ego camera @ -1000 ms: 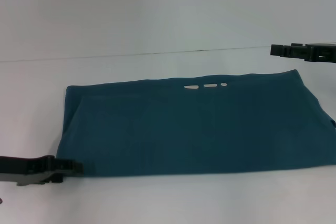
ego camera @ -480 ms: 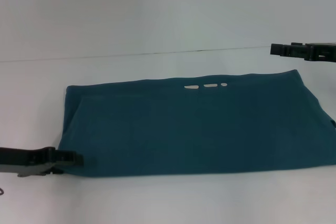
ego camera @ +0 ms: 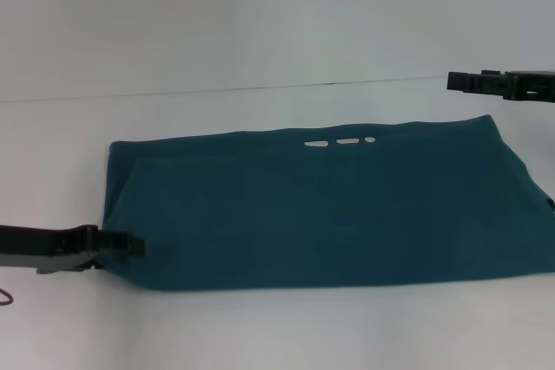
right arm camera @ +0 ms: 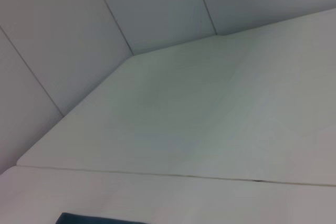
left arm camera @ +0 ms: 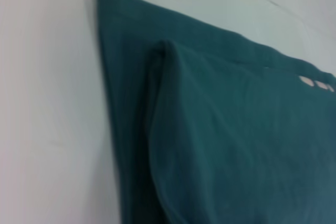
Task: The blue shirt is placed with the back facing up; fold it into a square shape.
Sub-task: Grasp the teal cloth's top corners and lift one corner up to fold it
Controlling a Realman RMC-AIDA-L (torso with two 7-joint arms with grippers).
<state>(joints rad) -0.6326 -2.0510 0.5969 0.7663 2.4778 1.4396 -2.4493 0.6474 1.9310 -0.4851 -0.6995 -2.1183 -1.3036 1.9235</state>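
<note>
Shirt (ego camera: 321, 210), folded flat at table (ego camera: 260, 327) centre, risks bunching if the left gripper (ego camera: 130, 244) at eight o'clock, grip unreadable, catches one layer; right gripper (ego camera: 455, 81) idles at two o'clock, likewise unreadable.

White table (ego camera: 260, 335) bears the blue shirt (ego camera: 329, 210)

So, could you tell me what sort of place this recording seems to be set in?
Probably a lab or test bench rather than a home. A plain white table stands against bare pale wall panels, holding only the blue shirt. The left gripper is at the shirt's near left corner; the right gripper hovers beyond its far right corner.
</note>
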